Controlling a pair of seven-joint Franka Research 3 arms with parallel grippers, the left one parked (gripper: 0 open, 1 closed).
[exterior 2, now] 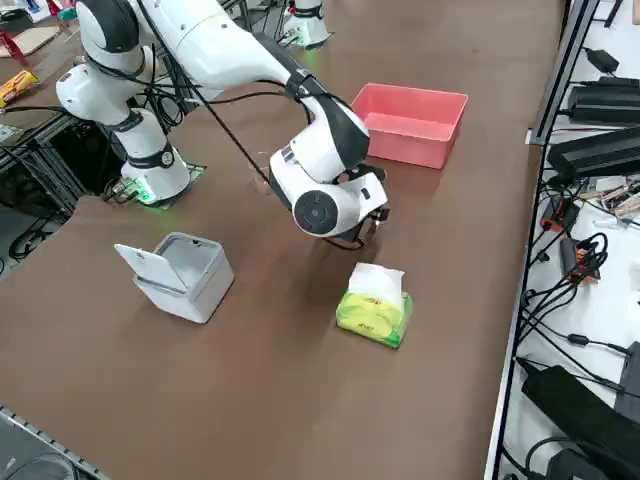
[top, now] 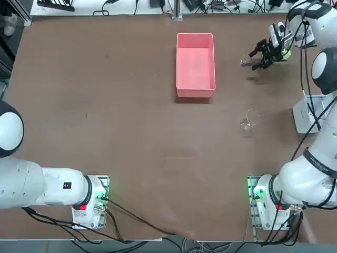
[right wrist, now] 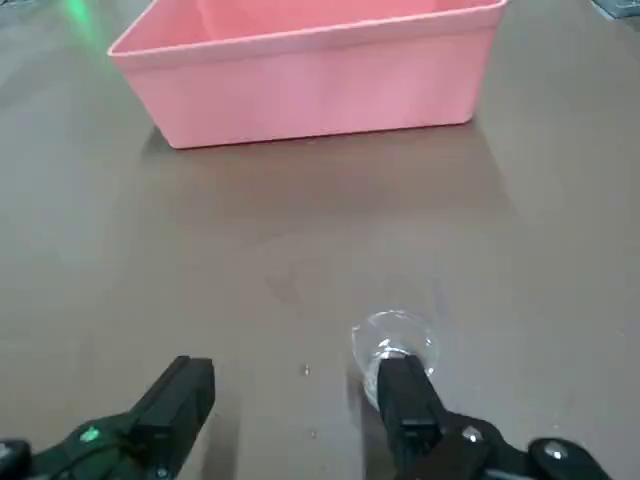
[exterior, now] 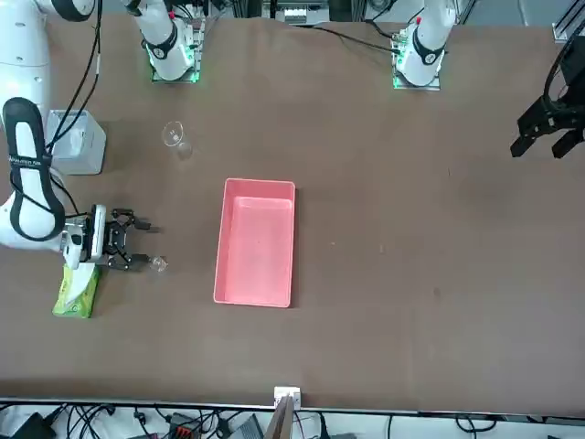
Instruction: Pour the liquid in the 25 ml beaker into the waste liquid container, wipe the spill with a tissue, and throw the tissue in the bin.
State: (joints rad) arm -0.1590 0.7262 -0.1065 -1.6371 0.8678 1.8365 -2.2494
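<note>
Gripper risk: the right gripper (right wrist: 300, 368) has its two fingers wide apart with nothing clamped; closing on this line could push the beaker over, since one fingertip overlaps it in the wrist view.
Small beaker: it (right wrist: 396, 343) is on the table just ahead of that fingertip (off to one side, not centred); thin glass may slip or crack if caught at the rim.
Droplets: small drops (right wrist: 306, 370) lie beside it, so a wet surface could let it slide.
Tissue: the white sheet (exterior 2: 378, 282) pokes from its yellow-green pack (exterior 2: 372, 320) by the arm; a careless sweep could shove both.
Pouring: a tilt too early would likely miss either the pink tray (top: 195, 64) or the larger beaker (top: 249, 119) (which one takes the waste, I cannot tell).
Hidden, close in: the finger covers part of the small beaker; any liquid inside cannot be made out, and the arm blocks it in the side view.
Hidden, farther off: the larger beaker's contents are unclear; the white bin (exterior 2: 195, 290) shows its lid raised, but cables cross it overhead.
</note>
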